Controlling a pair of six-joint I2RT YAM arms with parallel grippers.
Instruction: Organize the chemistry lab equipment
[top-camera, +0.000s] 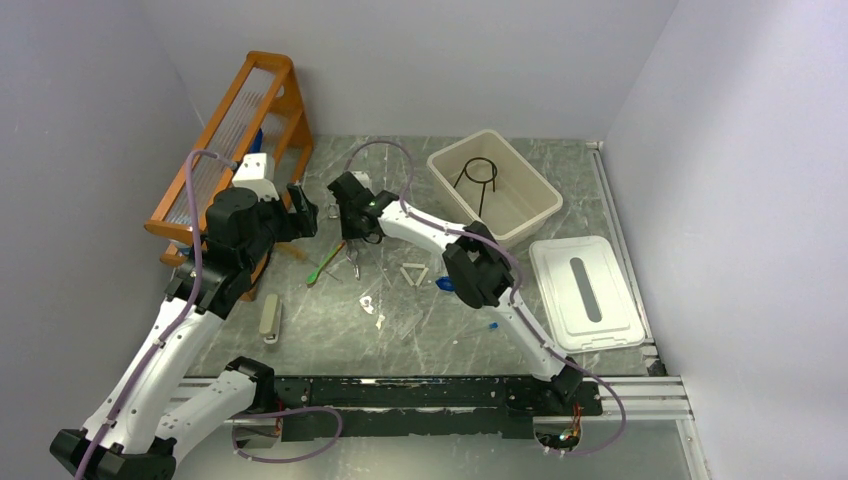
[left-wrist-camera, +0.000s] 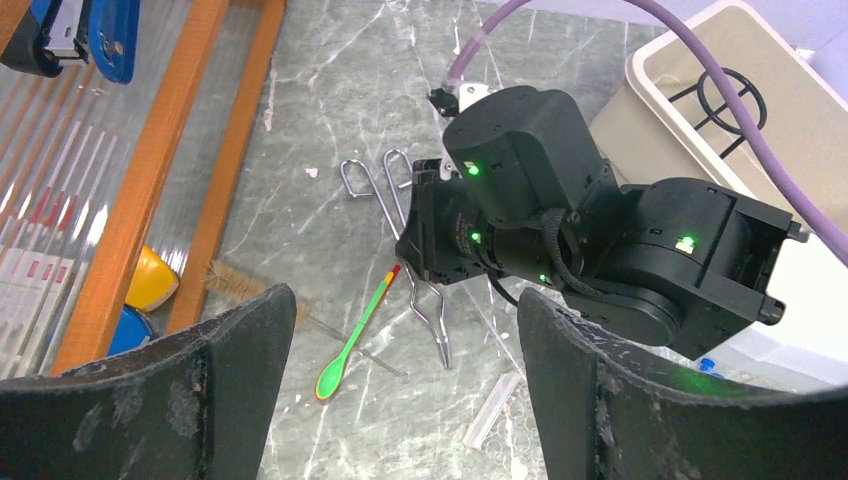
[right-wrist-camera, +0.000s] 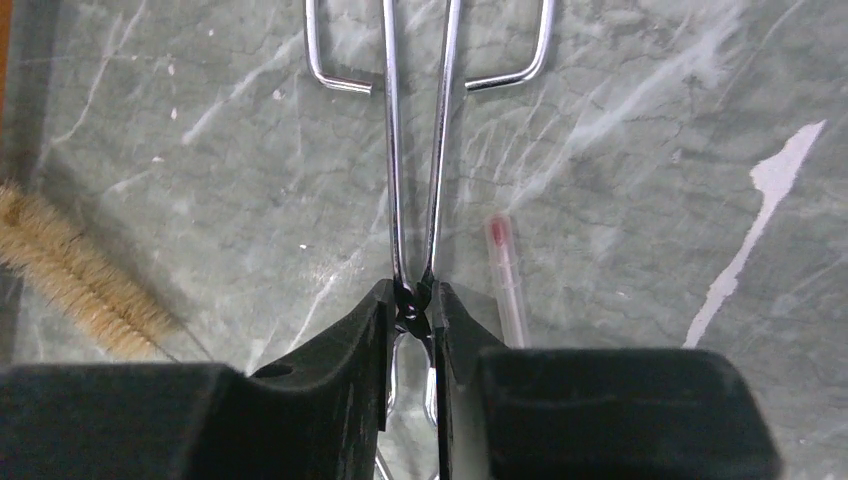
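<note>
Right pincer (right-wrist-camera: 412, 300) is down on the metal forceps (right-wrist-camera: 392, 150), pinching them at the pivot where the two arms cross. The loop handles point away from the wrist and the tips run back under the fingers, out of sight. The forceps lie flat on the bench (top-camera: 330, 340), left of centre and well in from the near edge, just beside the green-handled tool (left-wrist-camera: 352, 340) and near a brush (right-wrist-camera: 80, 280). A clear thin tube (right-wrist-camera: 505, 270) with a red end lies just beside the right finger, apparently not touching. Left pincer (left-wrist-camera: 405, 300) hangs spread wide with nothing in it, near the orange rack (top-camera: 240, 130) by the left edge and close to the right wrist. The black wire ring (top-camera: 480, 172) already sits in the beige bin (top-camera: 527, 165) toward the far right corner, so my read is: lift the forceps and carry them to the bin. The grip is on thin round wire at one point, so expect swivel; squeeze firm before lifting. Go straight up so the tips clear the green tool and tube, and keep the left arm parked. Cross the bin rim high enough for the long handles, then let go low beside the ring. The white triangle (top-camera: 414, 273) and tiny blue-capped pieces (top-camera: 445, 284) are loose mid-bench, not yet sorted.
</note>
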